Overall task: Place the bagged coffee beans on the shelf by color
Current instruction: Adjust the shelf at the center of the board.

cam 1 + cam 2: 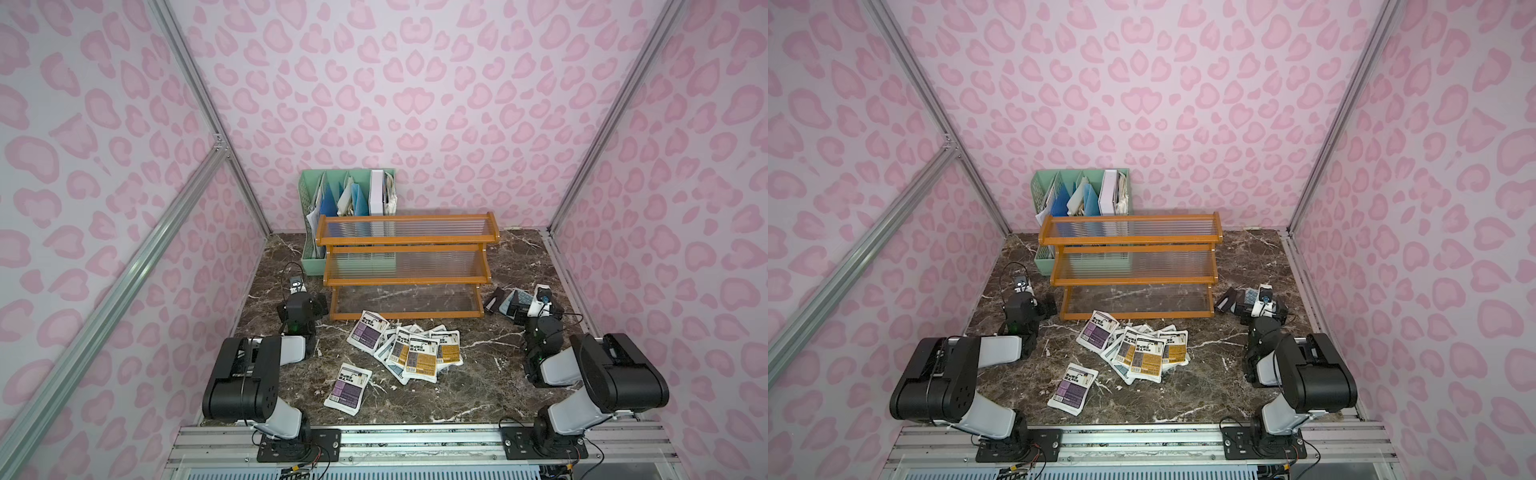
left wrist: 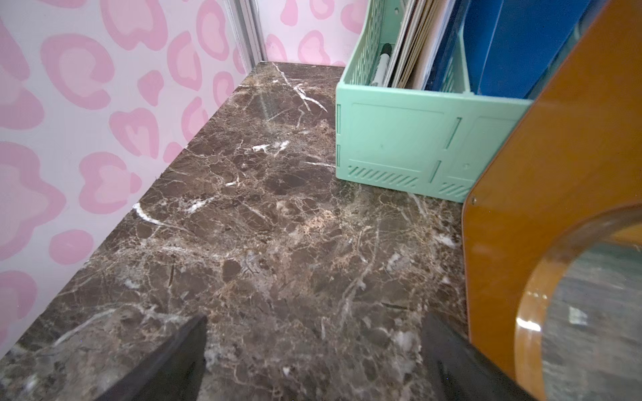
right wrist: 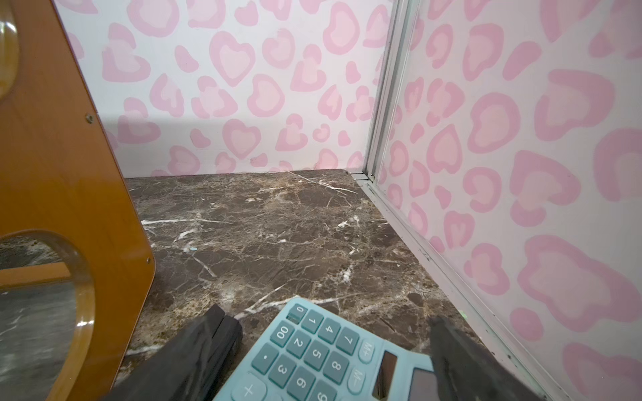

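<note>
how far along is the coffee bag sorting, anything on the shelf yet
Done: nothing; all three tiers of the shelf are bare. In hand: nothing; the left gripper is open over the table beside the shelf, and the right gripper is open with the calculator between its fingers. Left: every pouch, the heap in front of the shelf plus one purple pouch lying apart.
</note>
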You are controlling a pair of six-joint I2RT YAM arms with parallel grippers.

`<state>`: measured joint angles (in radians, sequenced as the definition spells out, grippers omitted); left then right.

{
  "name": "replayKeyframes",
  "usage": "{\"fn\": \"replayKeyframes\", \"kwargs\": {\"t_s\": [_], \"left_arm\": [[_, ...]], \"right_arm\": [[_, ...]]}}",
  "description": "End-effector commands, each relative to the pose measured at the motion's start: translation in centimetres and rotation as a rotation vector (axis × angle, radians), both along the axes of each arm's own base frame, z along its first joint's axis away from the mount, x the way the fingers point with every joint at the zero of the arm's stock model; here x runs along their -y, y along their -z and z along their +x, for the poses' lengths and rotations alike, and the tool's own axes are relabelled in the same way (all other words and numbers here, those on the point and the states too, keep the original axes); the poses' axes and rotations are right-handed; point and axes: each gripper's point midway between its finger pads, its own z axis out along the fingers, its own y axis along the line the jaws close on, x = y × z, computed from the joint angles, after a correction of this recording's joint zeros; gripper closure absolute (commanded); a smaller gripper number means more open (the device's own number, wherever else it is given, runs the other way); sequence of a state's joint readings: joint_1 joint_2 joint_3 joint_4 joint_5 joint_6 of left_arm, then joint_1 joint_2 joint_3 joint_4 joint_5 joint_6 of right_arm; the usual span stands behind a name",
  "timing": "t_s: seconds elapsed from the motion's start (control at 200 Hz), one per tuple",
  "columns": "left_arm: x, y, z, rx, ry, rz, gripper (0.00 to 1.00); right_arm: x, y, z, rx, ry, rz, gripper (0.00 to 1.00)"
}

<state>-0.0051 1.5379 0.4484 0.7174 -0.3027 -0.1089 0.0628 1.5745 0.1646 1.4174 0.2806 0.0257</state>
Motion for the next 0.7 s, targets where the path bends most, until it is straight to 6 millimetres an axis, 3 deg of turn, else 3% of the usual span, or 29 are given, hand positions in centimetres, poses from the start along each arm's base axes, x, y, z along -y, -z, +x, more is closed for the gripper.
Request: {"fn": "replayKeyframes", "kwargs": {"t_s": [0.0,0.695], "left_arm": [[0.25,-0.61,0.17,0.026,0.011,0.003,0.01],[0.55,-0.7,0.29,0.023,0.012,0.017,0.01]], "right_arm": [[0.05,-0.78,0.15,0.032,0.001,0.008,0.01],[0.1,-0.78,0.22,0.03,0.004,0.011,0.01]]}}
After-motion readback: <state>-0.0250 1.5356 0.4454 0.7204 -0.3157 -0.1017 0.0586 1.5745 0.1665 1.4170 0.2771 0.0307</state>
